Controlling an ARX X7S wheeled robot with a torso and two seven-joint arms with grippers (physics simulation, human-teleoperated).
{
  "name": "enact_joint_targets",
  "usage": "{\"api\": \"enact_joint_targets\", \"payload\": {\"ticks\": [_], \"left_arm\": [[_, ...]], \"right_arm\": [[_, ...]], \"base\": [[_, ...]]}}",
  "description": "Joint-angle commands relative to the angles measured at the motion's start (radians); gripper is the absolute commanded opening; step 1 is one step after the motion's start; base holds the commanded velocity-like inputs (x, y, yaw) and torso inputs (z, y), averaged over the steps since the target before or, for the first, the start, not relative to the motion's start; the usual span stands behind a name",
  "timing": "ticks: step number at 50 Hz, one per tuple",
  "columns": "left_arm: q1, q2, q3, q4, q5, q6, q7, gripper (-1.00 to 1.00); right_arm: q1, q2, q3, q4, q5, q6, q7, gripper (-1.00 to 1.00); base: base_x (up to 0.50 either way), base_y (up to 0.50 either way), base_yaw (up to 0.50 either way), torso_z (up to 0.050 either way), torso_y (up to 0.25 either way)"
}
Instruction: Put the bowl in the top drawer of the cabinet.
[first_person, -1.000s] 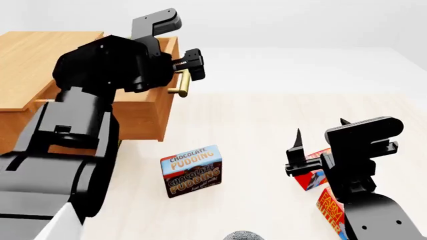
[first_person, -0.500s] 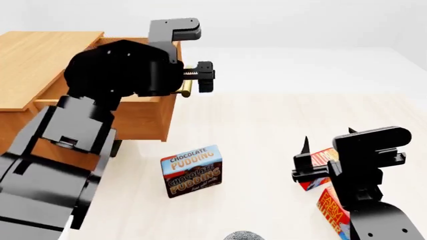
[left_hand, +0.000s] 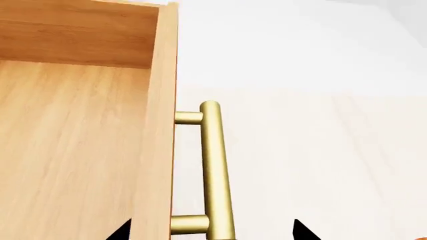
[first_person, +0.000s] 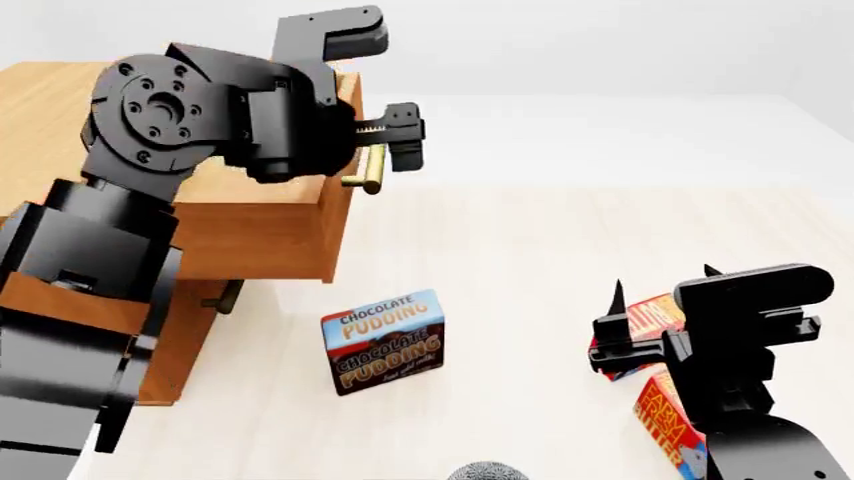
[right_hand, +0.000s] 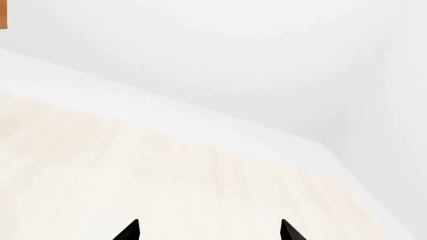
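At the near edge of the head view, the bowl (first_person: 483, 471) is showing only as a grey speckled rim, sitting on the pale bench (first_person: 534, 250) in front of the robot. Just beyond it, a chocolate pudding box (first_person: 383, 341) is standing upright. To the right, the right tool (first_person: 661, 312) is hovering released, its two pointed fingertips (right_hand: 130, 231) spread apart with nothing between them, just above a red box (first_person: 635, 322) and a butter box (first_person: 663, 420).

Farther back on the left, the top drawer (first_person: 267, 225) is standing pulled out of the cabinet (first_person: 54, 110), its brass handle (left_hand: 217, 170) jutting from its front. The left tool (left_hand: 212, 233) is sitting spread wide at the handle; the bar is lying between its fingertips without either one touching it. Below the drawer, the lower drawer's small handle (first_person: 220, 296) is peeking out.
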Motion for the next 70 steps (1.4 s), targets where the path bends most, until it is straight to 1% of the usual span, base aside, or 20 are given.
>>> {"api": "enact_joint_targets", "payload": {"ticks": [1, 11, 17, 20, 23, 26, 29, 34, 38, 44, 49, 54, 61, 70], "left_arm": [[-0.164, 0.014, -0.085, 0.031, -0.208, 0.073, 0.109, 1.00], [-0.256, -0.035, -0.077, 0.001, -0.172, 0.079, 0.114, 1.00], [-0.227, -0.081, -0.074, 0.082, -0.152, 0.095, 0.087, 1.00], [-0.171, -0.113, -0.072, 0.156, -0.153, 0.094, 0.089, 1.00], [-0.095, -0.151, -0.086, 0.262, -0.185, 0.082, 0.072, 1.00], [0.005, -0.196, -0.109, 0.401, -0.234, 0.071, 0.044, 1.00], [0.136, -0.250, -0.123, 0.570, -0.270, 0.064, 0.043, 1.00], [0.326, -0.320, -0.148, 0.766, -0.329, 0.066, 0.052, 1.00], [0.443, -0.366, -0.172, 0.883, -0.378, 0.073, 0.056, 1.00], [0.572, -0.435, -0.249, 1.037, -0.515, 0.111, 0.042, 1.00], [0.658, -0.462, -0.279, 1.103, -0.558, 0.133, 0.047, 1.00], [0.731, -0.470, -0.293, 1.156, -0.574, 0.148, 0.057, 1.00], [0.820, -0.458, -0.285, 1.170, -0.533, 0.148, 0.101, 1.00], [0.878, -0.438, -0.269, 1.176, -0.501, 0.152, 0.129, 1.00]], "right_arm": [[-0.009, 0.003, -0.001, -0.035, 0.005, 0.019, 0.000, 1.00], [0.000, 0.008, -0.012, -0.052, 0.006, 0.040, 0.001, 1.00], [0.007, 0.008, -0.023, -0.056, 0.004, 0.047, 0.005, 1.00], [0.002, 0.009, -0.020, -0.069, 0.005, 0.053, 0.007, 1.00], [-0.002, 0.011, -0.013, -0.078, 0.008, 0.057, 0.007, 1.00], [-0.004, 0.014, -0.001, -0.095, 0.006, 0.066, 0.013, 1.00], [-0.011, 0.031, -0.011, -0.121, -0.030, 0.075, 0.045, 1.00], [-0.021, 0.027, 0.018, -0.133, -0.027, 0.076, 0.053, 1.00], [-0.025, 0.022, 0.030, -0.131, -0.024, 0.070, 0.056, 1.00], [-0.022, 0.012, 0.031, -0.111, -0.021, 0.042, 0.059, 1.00], [-0.031, 0.009, 0.024, -0.090, -0.028, 0.012, 0.067, 1.00], [-0.038, 0.007, 0.023, -0.088, -0.028, 0.001, 0.070, 1.00], [-0.042, 0.001, 0.023, -0.044, -0.022, -0.040, 0.066, 1.00], [-0.053, -0.005, 0.027, -0.031, -0.014, -0.064, 0.064, 1.00]], "base": [[0.00, 0.00, -0.01, 0.000, 0.010], [0.00, 0.00, 0.00, 0.000, 0.001], [0.00, 0.00, 0.00, 0.000, 0.000], [0.00, 0.00, 0.00, 0.000, 0.000], [0.00, 0.00, 0.00, 0.000, 0.000], [0.00, 0.00, 0.00, 0.000, 0.000], [0.00, 0.00, 0.00, 0.000, 0.000], [0.00, 0.00, 0.00, 0.000, 0.000], [0.00, 0.00, 0.00, 0.000, 0.000], [0.00, 0.00, 0.00, 0.000, 0.000], [0.00, 0.00, 0.00, 0.000, 0.000], [0.00, 0.00, 0.00, 0.000, 0.000], [0.00, 0.00, 0.00, 0.000, 0.000], [0.00, 0.00, 0.00, 0.000, 0.000]]}}
